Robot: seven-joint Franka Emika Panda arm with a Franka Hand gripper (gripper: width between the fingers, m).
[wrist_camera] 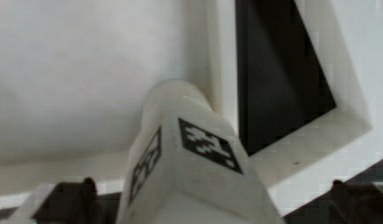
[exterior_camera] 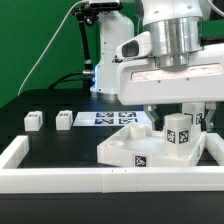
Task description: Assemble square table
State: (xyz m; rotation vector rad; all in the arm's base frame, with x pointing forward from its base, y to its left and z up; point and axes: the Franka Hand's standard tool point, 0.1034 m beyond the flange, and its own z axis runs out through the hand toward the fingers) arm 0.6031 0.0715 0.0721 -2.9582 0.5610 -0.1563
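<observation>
The white square tabletop (exterior_camera: 135, 150) lies rim-up at the exterior view's right, with a tag on its near edge. Two white tagged legs stand upright on it. My gripper (exterior_camera: 177, 115) hangs over one leg, open. In the wrist view the leg (wrist_camera: 188, 150) rises between the two dark fingertips (wrist_camera: 74, 198), with a gap on each side, so nothing is held. The tabletop's pale inner surface (wrist_camera: 81, 80) and raised rim (wrist_camera: 223, 60) show behind it. Two loose legs (exterior_camera: 32, 120) (exterior_camera: 65, 119) lie on the black table at the exterior view's left.
The marker board (exterior_camera: 108, 118) lies flat behind the tabletop. A long white border wall (exterior_camera: 90, 180) runs along the front and turns up the left side (exterior_camera: 14, 152). The robot's base (exterior_camera: 108, 50) stands at the back.
</observation>
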